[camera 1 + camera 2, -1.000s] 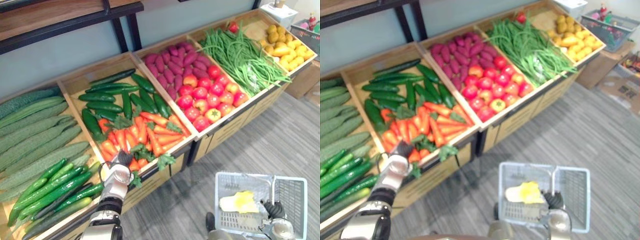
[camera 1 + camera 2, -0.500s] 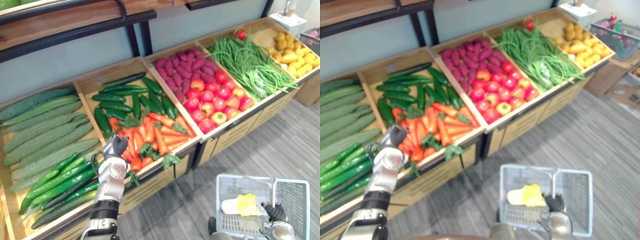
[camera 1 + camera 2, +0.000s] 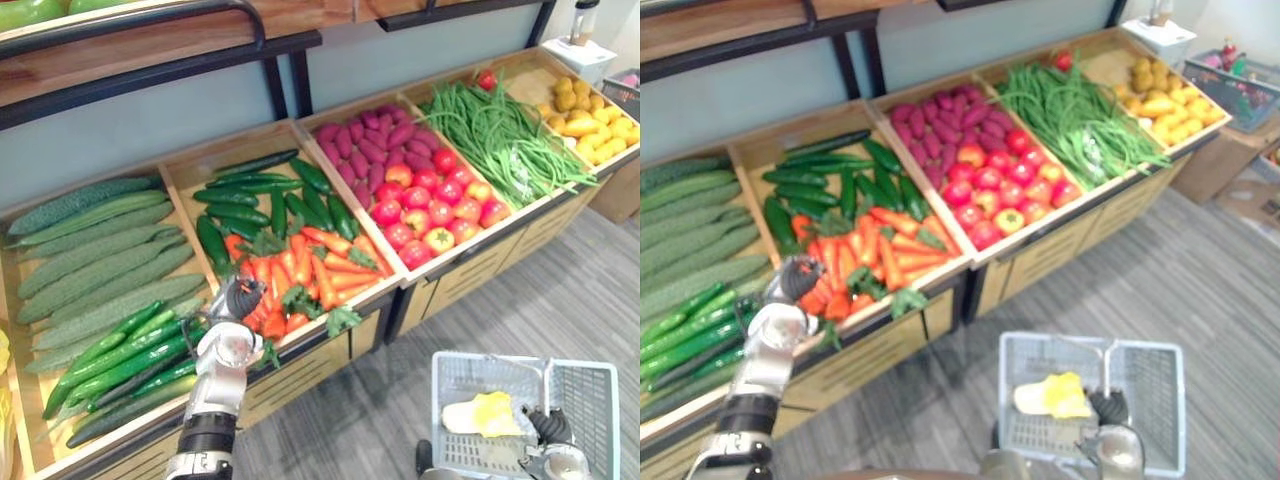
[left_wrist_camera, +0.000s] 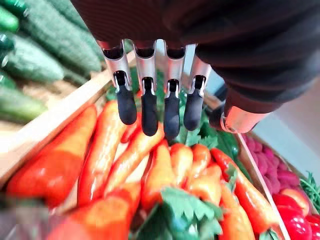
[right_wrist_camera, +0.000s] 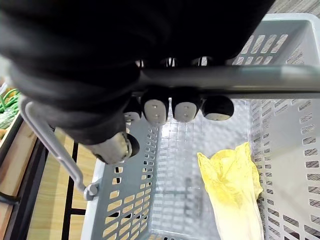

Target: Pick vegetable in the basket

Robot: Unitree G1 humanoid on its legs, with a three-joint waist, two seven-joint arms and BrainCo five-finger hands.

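stand: wooden, is holding crates of produce.
basket: grey, is hanging over the floor.
carrots: are lying in a crate beside the cucumbers.
yellow leafy vegetable: is lying inside the basket.
left hand: is hovering over the carrots, fingers straight, holding nothing; probably not touching.
right hand: is clenching the basket handle.

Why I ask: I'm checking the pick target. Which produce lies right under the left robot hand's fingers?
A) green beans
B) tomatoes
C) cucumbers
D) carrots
D: the left wrist view shows the left robot hand hovering, fingers straight, over the orange carrots, while the right robot hand grips the basket handle.
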